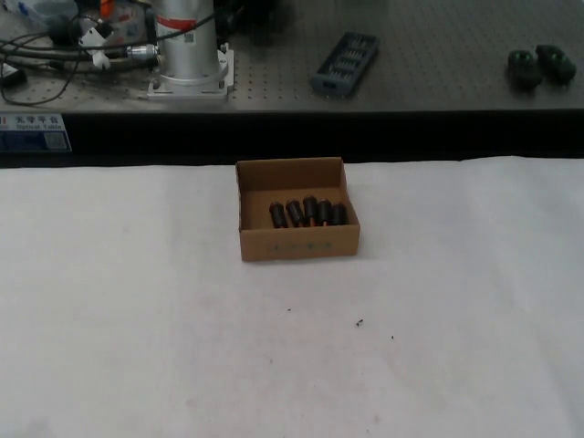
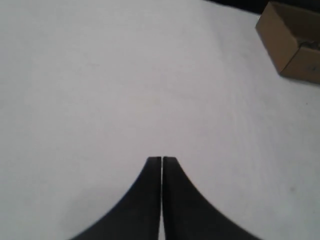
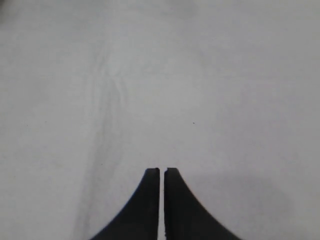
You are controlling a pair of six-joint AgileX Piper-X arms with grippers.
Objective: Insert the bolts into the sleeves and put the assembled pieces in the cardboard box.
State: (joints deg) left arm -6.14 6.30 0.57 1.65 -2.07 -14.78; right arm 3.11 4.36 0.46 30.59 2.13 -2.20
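We see one cardboard box (image 1: 297,239), brown and open at the top, with plain low walls. It stands on the white sheet (image 1: 137,347) that covers the worktop, about in the middle between left and right and close to the far edge of the sheet. Inside the box lie five assembled pieces (image 1: 309,212), all dark, almost black. They are side by side in one row that goes from left to right along the near wall, each piece touching or nearly touching the next one. We cannot tell the bolt from the sleeve on any of them. The left tool (image 2: 162,160) has its two black fingers pressed together with only a hair of a gap. It holds nothing and hangs over bare sheet, with the box (image 2: 292,40) well apart from it. The right tool (image 3: 162,170) is closed in the same way, also with nothing between its fingers, over a part of the sheet with soft wrinkles. Nearer than the box we count three small dark specks (image 1: 359,322) on the sheet. Beyond the sheet, on the perforated grey table (image 1: 438,36), there are one metal column (image 1: 187,41) with cables (image 1: 46,50) to its left, one blue-grey rack (image 1: 345,62) and, far right, two dark knobs (image 1: 541,66).
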